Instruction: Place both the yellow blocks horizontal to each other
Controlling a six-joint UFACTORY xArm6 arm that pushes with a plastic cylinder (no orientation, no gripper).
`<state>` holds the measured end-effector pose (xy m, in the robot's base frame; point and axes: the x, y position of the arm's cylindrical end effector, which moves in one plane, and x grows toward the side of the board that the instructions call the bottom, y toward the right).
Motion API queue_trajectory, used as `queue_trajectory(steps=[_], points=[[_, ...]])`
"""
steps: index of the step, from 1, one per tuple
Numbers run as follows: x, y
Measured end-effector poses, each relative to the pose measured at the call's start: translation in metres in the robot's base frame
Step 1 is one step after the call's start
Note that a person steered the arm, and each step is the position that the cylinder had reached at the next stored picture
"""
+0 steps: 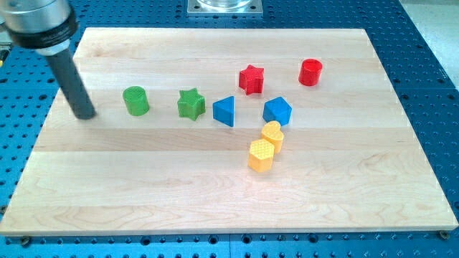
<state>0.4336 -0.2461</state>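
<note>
Tool first: my tip [86,115] rests on the desk [215,193] at far left, just left of the green cylinder [135,100]; a bare rod, it grips nothing. Both yellow blocks (touching, stacked diagonally) sit right of centre: the hexagon [261,155] nearer, the heart [272,134] farther. Approach seems pending; next, I'd cross right and nudge one sideways.

Bright even light, soft shadows, sharp pic.
</note>
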Motion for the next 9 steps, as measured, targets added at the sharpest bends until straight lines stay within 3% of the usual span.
queue_trajectory(steps=[1,2,4,5,6,7,8,9], points=[[0.027,-0.018],[0.070,0.013],[0.171,0.209],[0.174,0.317],[0.125,0.359],[0.087,0.344],[0.071,0.380],[0.048,0.353]])
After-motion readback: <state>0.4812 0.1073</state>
